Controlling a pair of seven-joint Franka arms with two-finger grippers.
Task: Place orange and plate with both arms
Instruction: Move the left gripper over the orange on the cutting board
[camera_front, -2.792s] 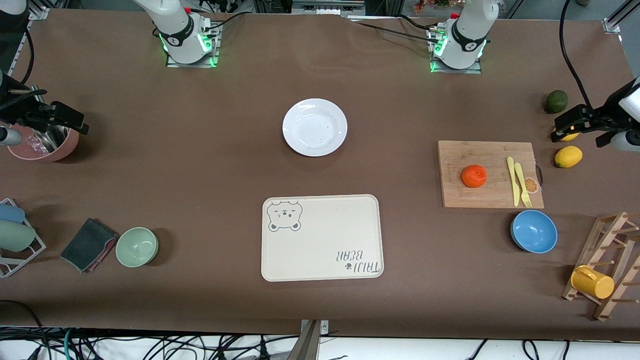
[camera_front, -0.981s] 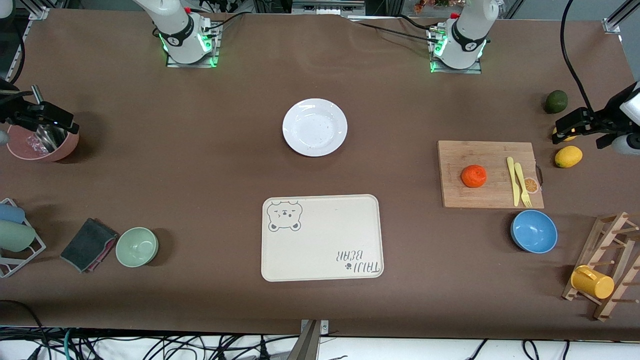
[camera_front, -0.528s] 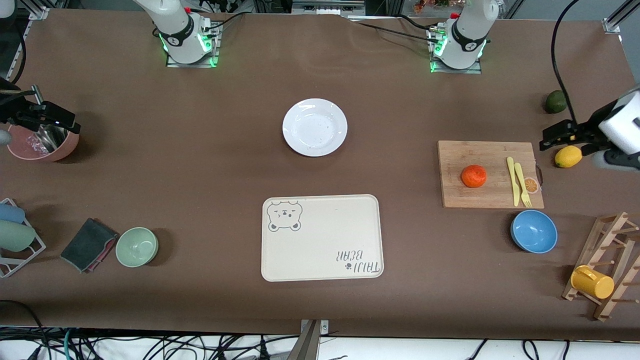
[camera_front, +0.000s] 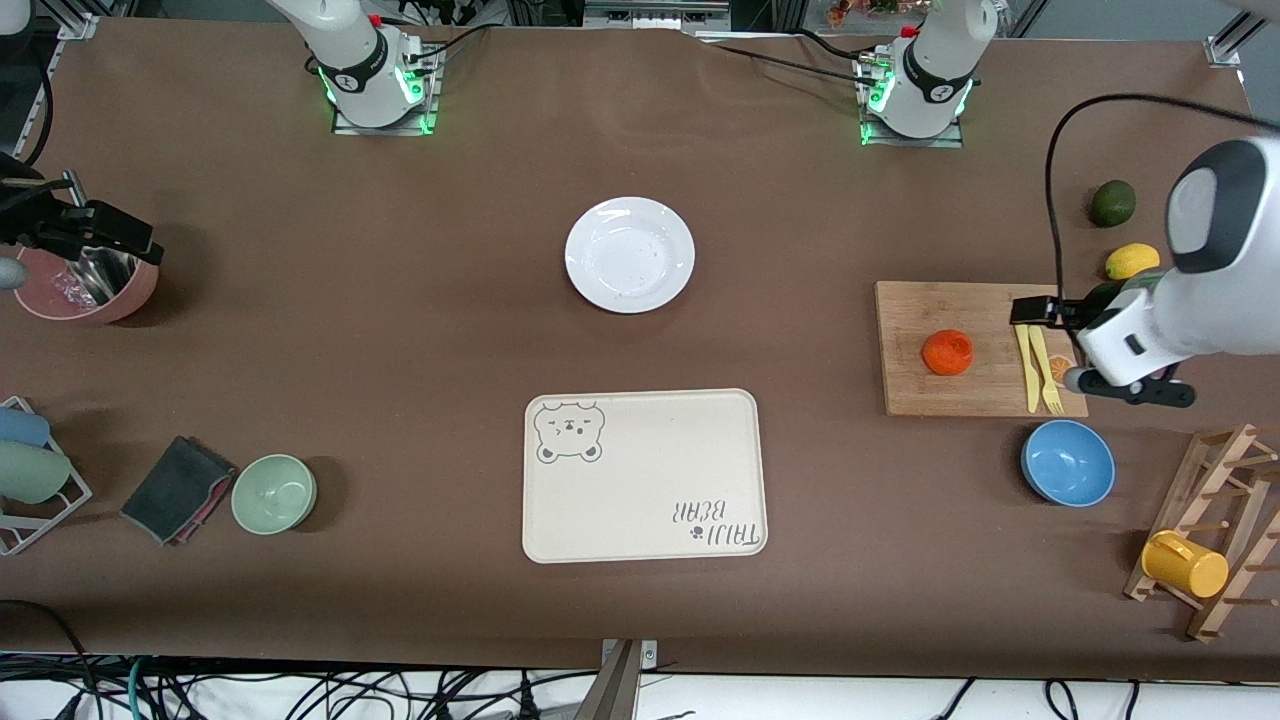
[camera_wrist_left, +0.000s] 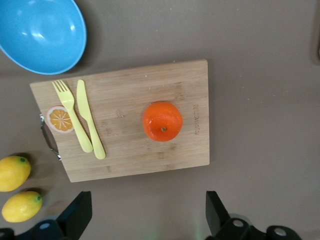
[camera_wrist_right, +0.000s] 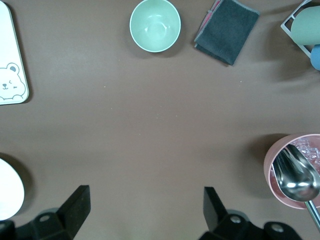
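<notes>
Left wrist view looks straight down on the orange (camera_wrist_left: 162, 121), which sits stem-up on the cutting board (camera_wrist_left: 120, 95), well apart from the yellow knife (camera_wrist_left: 90, 119) and fork (camera_wrist_left: 72, 115) lying on the same board. The left gripper (camera_front: 1035, 309) hangs over the board's edge toward the left arm's end of the counter (camera_front: 400, 330), jaws spread wide and holding nothing.

Taking the board as the landmark: the blue bowl (camera_front: 1068, 462) stands just beside it, nearer the front camera; two lemons (camera_wrist_left: 17, 187) lie off its cutlery end; the plate (camera_front: 629, 254) is well apart from it toward the right arm's end, and the bear-print tray (camera_front: 643, 476) lies nearer the front camera than the plate.

The right gripper (camera_front: 100, 232) waits over bare counter between the plate and the pink cup (camera_front: 80, 285) that holds a metal spoon, jaws wide and empty.

The step in hand looks to be the approach to the orange. To do it well, the left gripper should centre over the fruit, come straight down, and close across its widest part (a round fruit rolls if nudged off-centre), keeping clear of the cutlery.
</notes>
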